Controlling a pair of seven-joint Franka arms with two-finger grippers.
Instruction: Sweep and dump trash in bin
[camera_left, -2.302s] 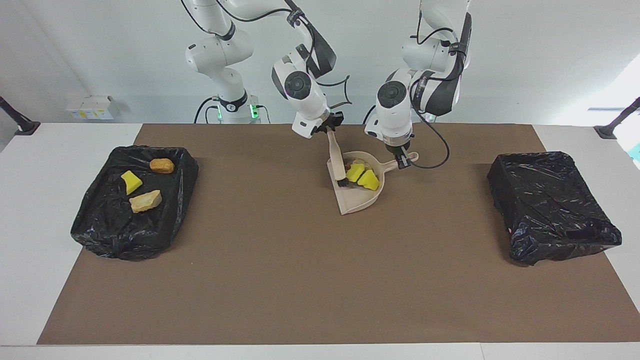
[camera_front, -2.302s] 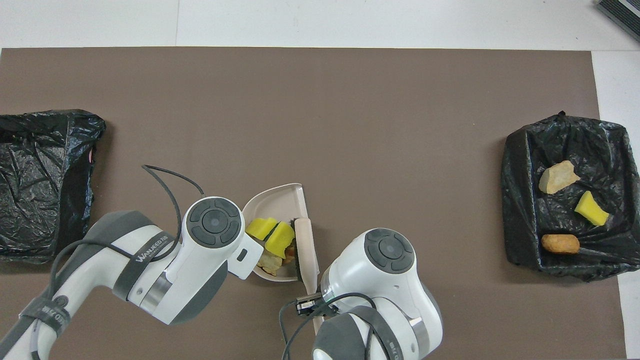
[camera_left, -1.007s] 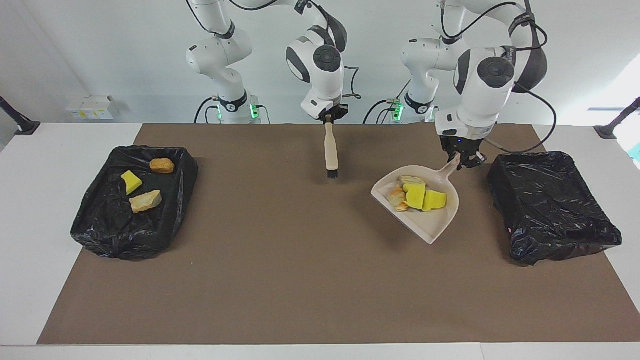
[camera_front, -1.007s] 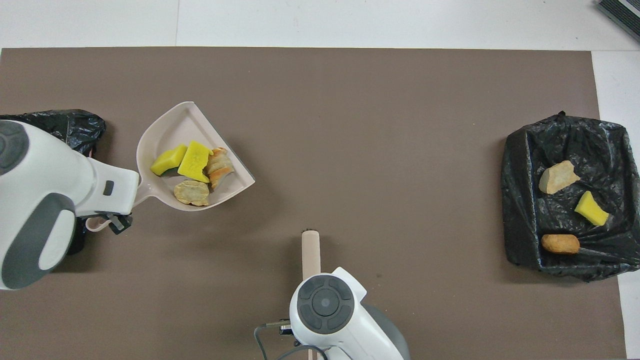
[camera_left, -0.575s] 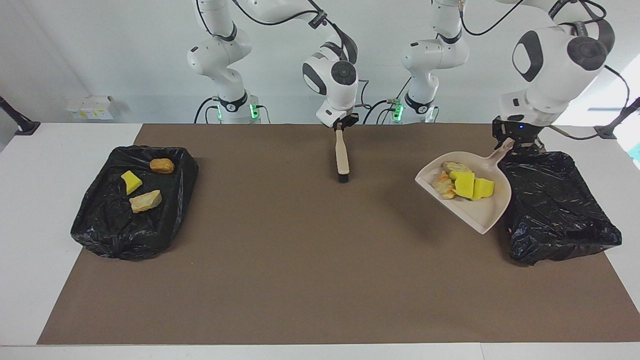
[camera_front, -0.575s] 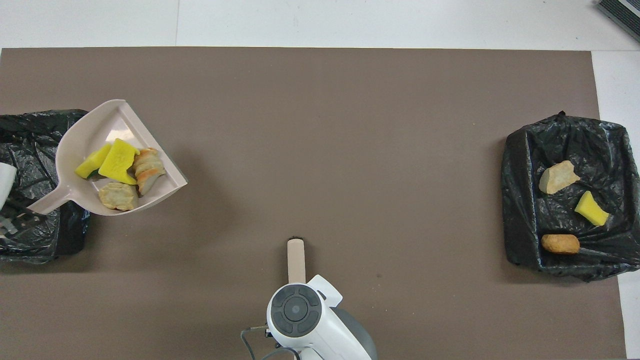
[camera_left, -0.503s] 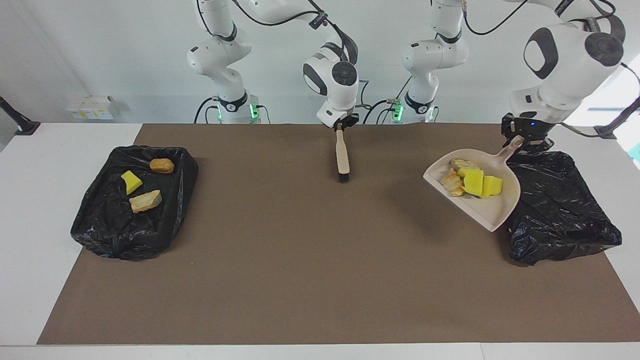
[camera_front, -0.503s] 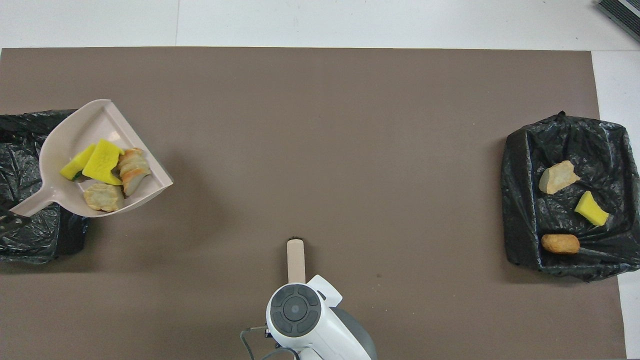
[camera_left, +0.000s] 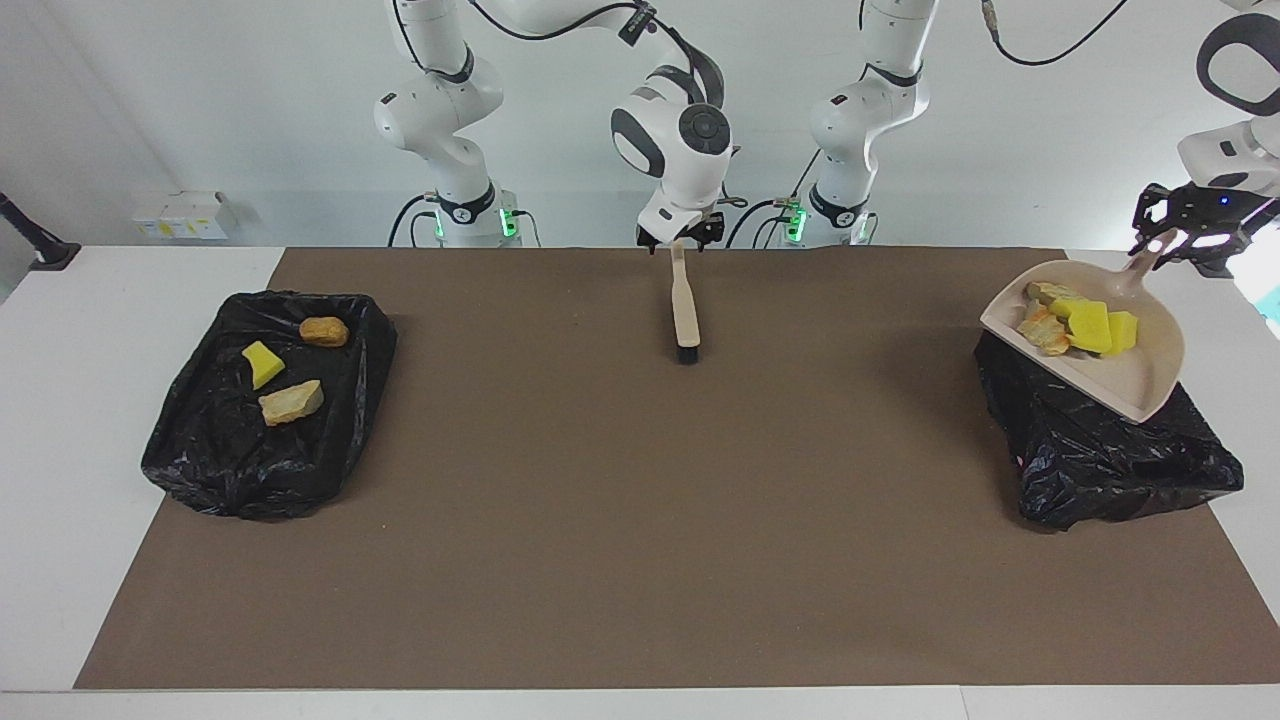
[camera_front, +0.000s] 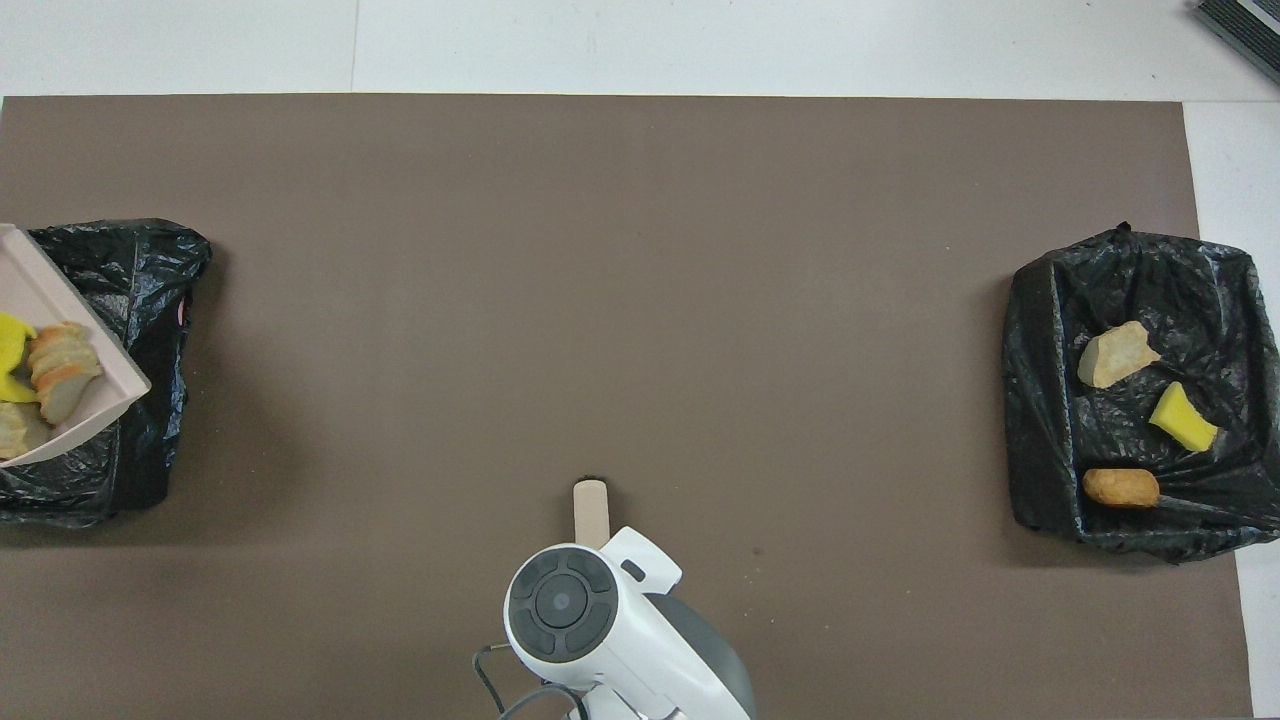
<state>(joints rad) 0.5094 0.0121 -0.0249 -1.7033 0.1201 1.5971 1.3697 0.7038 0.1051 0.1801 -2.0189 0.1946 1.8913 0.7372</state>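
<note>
A moment ago my left pincer (camera_left: 1165, 240) had the dustpan (camera_left: 1130, 380) down in the middle of the brown mat (camera_left: 600, 520). Now I have lifted it and carried it to the left arm's end of the table. It hangs over the black bin (camera_left: 1100, 450) there, with my pincer tight on its handle. The trash (camera_left: 1085, 325) has ridden along inside it and slid a little.

My right pincer (camera_left: 680, 240) has pulled the brush (camera_left: 684, 305) out of the dustpan and back toward me. Its fingers squeezed the handle before. Now they are spread apart, with the top of the handle between them.
</note>
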